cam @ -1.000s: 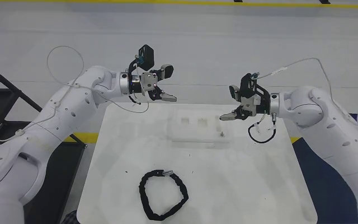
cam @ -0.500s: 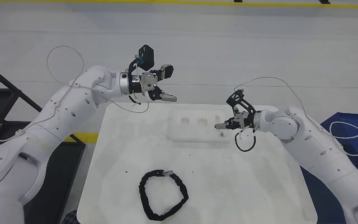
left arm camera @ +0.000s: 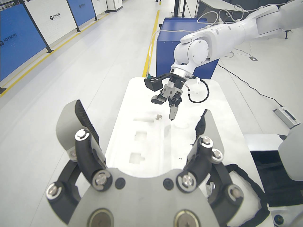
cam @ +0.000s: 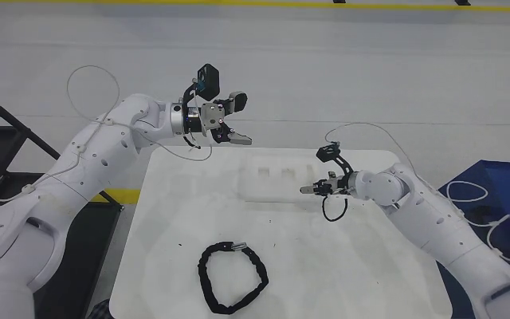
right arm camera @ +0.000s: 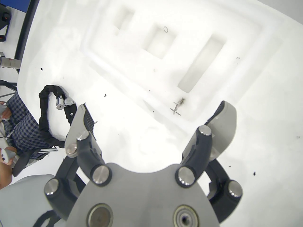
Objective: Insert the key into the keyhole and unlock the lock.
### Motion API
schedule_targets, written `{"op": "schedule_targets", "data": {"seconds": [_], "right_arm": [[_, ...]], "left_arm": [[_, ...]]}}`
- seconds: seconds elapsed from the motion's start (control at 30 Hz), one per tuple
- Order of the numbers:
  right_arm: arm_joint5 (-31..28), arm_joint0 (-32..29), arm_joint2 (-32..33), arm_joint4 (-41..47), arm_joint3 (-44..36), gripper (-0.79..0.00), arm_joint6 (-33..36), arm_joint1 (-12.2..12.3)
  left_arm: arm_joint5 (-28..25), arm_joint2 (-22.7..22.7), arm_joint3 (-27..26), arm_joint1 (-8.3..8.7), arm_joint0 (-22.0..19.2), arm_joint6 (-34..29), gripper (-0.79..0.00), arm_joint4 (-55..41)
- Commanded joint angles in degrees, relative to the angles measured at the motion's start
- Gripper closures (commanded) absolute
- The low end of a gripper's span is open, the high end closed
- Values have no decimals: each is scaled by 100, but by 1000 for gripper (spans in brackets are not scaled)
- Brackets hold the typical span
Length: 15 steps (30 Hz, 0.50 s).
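My right fingers [right arm camera: 81,119]: spread wide, empty, just by the key [right arm camera: 176,109] on the foam tray [right arm camera: 248,36].
My left fingers [left arm camera: 82,116]: apart, empty, near the table [cam: 159,239] far edge.
Chain lock [cam: 233,277]: table front.

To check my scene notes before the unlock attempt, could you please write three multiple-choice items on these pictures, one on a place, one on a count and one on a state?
1. Where does the key lie?
A. On the floor
B. On the white tray, by one end of its longest recess
C. Inside the middle recess

2. How many rectangular recesses does the tray have?
A. Two
B. Three
C. Five

3. How is the right gripper?
A. Shut on the key
B. Shut on nothing
C. Open

Answers:
1 B: the right wrist view shows it on the tray's surface, just off that recess's end.
2 B: three cut-outs sit in a row.
3 C: its jaws stand wide apart above the key.
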Motion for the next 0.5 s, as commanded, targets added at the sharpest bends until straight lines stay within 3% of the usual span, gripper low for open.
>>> {"op": "schedule_targets", "data": {"seconds": [0.0,0.47], "right_arm": [[-11,2,-10,40,83,-785,-53,-45],[-37,11,-28,33,101,-785,-66,-73]], "left_arm": [[0,0,0,0,0,0,-785,0],[0,0,0,0,0,0,-785,0]]}}
